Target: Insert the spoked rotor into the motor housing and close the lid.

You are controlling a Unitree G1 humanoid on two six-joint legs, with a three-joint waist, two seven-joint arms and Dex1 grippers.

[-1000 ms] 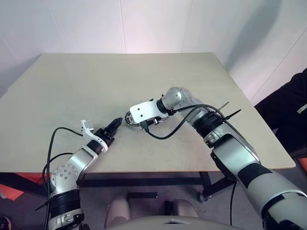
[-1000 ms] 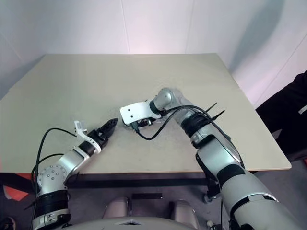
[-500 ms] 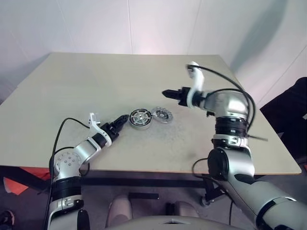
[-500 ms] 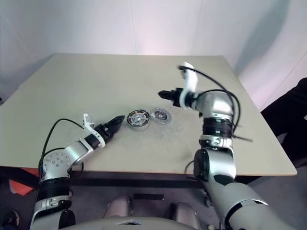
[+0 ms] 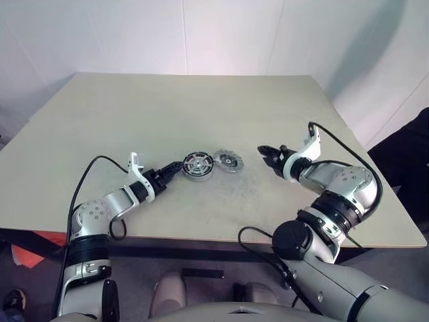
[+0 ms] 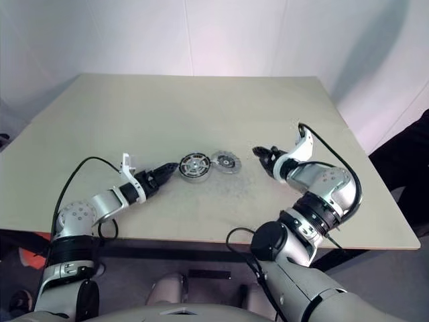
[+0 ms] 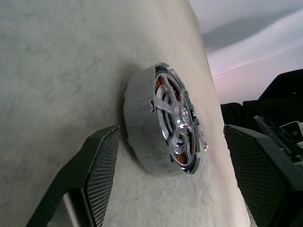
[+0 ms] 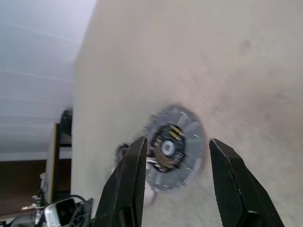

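Beige worktop (image 5: 201,100), seen from the head: 1 second ago the right arm lay stretched across the middle, covering the parts. Now it is drawn back to the robot's right, and the right gripper (image 5: 267,153) sits low over the surface, pointing at the round light-grey lid with a notched rim (image 5: 228,160). The lid, hidden under that arm before, now lies flat in plain sight. Just to its left, with hardly a gap, stands the short round silver-grey metal motor housing (image 5: 198,165), open face up, its axis upright. The left gripper (image 5: 175,168) points at the housing from the left, tips just beside it, much as before.

From the left wrist, the black spoked rotor with silvery spokes and hub (image 7: 175,120) sits inside the housing, copper windings showing between the spokes. The 2 black fingers (image 7: 102,170) stand wide apart, 1 on each side of the housing, touching nothing.

From the right wrist, the lid shows a dark centre and ribbed rim between 2 fingers (image 8: 130,184) parted about halfway, holding nothing. Bare worktop separates them from the lid.
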